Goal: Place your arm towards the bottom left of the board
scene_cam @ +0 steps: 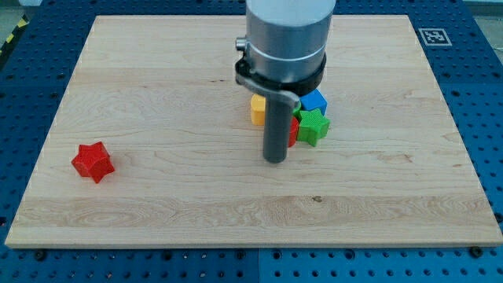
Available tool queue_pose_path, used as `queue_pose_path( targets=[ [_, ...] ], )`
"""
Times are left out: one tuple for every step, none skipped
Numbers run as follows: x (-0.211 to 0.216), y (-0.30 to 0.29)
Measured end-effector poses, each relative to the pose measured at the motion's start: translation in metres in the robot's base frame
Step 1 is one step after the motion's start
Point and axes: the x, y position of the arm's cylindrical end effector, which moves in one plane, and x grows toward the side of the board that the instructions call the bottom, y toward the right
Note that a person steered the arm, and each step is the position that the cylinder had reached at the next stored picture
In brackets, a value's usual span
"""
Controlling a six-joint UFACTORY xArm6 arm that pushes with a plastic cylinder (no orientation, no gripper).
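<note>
My rod comes down from the grey arm body at the view's top centre, and my tip (274, 160) rests on the wooden board (157, 196) near its middle. A red star block (93, 162) lies alone at the view's left, far left of my tip. Just right of and above my tip is a tight cluster: a green star block (313, 126), a blue block (315, 101), a yellow block (257, 110) and a red block (293, 132) partly hidden behind the rod. My tip stands just left of and below this cluster.
The board lies on a blue perforated table (31, 71). A black-and-white marker tag (434, 36) sits at the board's top right corner. The board's bottom edge runs close to the view's bottom.
</note>
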Motion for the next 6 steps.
queue_pose_path(
  targets=[
    [0.018, -0.018],
    [0.020, -0.019],
    [0.020, -0.019],
    [0.038, -0.027],
    [0.056, -0.071],
    [0.059, -0.143]
  ],
)
